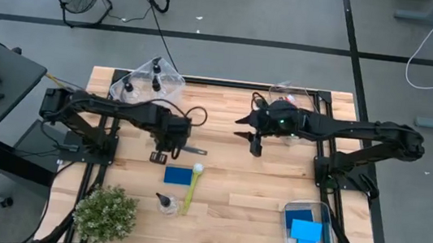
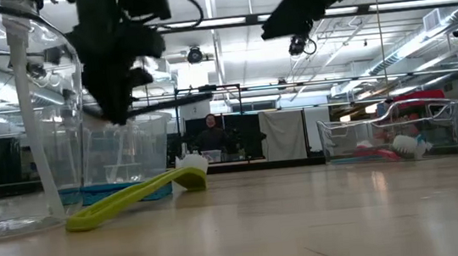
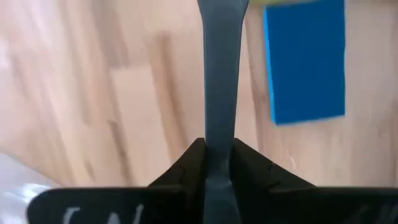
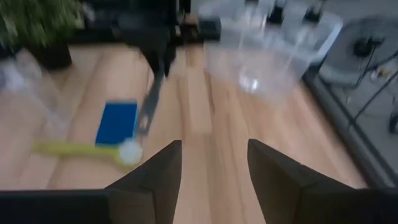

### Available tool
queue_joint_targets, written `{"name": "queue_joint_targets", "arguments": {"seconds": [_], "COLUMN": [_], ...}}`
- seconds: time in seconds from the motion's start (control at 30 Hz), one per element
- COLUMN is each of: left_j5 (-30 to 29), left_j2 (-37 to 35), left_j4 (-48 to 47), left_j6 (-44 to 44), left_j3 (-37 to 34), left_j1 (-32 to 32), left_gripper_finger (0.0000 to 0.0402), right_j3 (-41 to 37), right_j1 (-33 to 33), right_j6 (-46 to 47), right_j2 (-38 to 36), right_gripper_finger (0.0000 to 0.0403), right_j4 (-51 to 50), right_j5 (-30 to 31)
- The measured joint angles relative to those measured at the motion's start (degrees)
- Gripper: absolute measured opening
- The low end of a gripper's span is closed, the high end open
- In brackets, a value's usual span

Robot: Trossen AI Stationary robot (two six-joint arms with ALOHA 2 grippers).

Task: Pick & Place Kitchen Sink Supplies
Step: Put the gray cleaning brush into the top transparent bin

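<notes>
My left gripper (image 1: 169, 142) hangs over the table's left half, shut on a grey brush (image 1: 194, 149) whose slim handle (image 3: 221, 74) runs toward the table's right. Just on its near side, a flat blue sponge (image 1: 180, 175) and a yellow-green brush (image 1: 191, 188) with a white head lie on the table. A small clear bottle (image 1: 164, 204) with a black top stands upright nearer still. My right gripper (image 1: 256, 142) hovers open and empty over the middle of the table, apart from all of them. My left gripper pinches the grey brush's handle (image 3: 219, 134) between its two fingers, which come from above and point down, one on each side of the handle. The handle runs on past the fingers toward the table's right. In the low view the gripper (image 2: 116, 106) is well above the tabletop.
A clear bin (image 1: 147, 81) with bottles sits at the far left. Another clear bin (image 1: 289, 93), holding a red brush, sits at the far edge behind my right arm. A third bin (image 1: 335, 241) with blue sponges is at the near right, and a potted plant (image 1: 105, 213) at the near left.
</notes>
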Motion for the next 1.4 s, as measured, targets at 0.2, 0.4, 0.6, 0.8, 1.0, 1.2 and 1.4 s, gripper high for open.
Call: {"name": "queue_joint_targets", "arguments": {"seconds": [0.2, 0.4, 0.6, 0.8, 1.0, 1.2, 1.4], "left_j5": [-1.0, -0.6, 10.6, 24.8, 34.1, 38.3, 39.4], "left_j2": [0.0, 0.0, 0.0, 0.0, 0.4, 2.9, 6.6], "left_j4": [0.0, 2.5, 6.4, 15.1, 27.2, 33.4, 37.9], "left_j6": [4.3, 5.6, 5.6, 2.2, -5.9, -11.1, -12.8], "left_j3": [8.5, 18.2, 26.8, 30.9, 31.0, 31.0, 31.0], "left_j1": [4.7, 9.8, 14.1, 16.6, 17.3, 17.2, 16.2], "left_gripper_finger": [0.0058, 0.0059, 0.0062, 0.0059, 0.0062, 0.0061, 0.0065], "right_j3": [0.0, 0.0, 0.0, 0.0, 0.0, 0.0, 0.0], "right_j1": [0.0, 0.0, -0.1, -1.1, -2.7, -3.0, -3.2], "right_j6": [1.1, 7.8, 11.6, 16.7, 24.7, 24.0, 18.1], "right_j2": [-2.5, -5.8, -10.1, -11.7, -11.1, -10.6, -9.7], "right_gripper_finger": [0.0186, 0.0201, 0.0231, 0.0265, 0.0290, 0.0295, 0.0293], "right_j4": [9.7, 21.1, 27.6, 28.2, 27.9, 31.7, 33.4], "right_j5": [0.0, 2.7, 3.0, 2.9, -0.7, -3.9, -1.7]}}
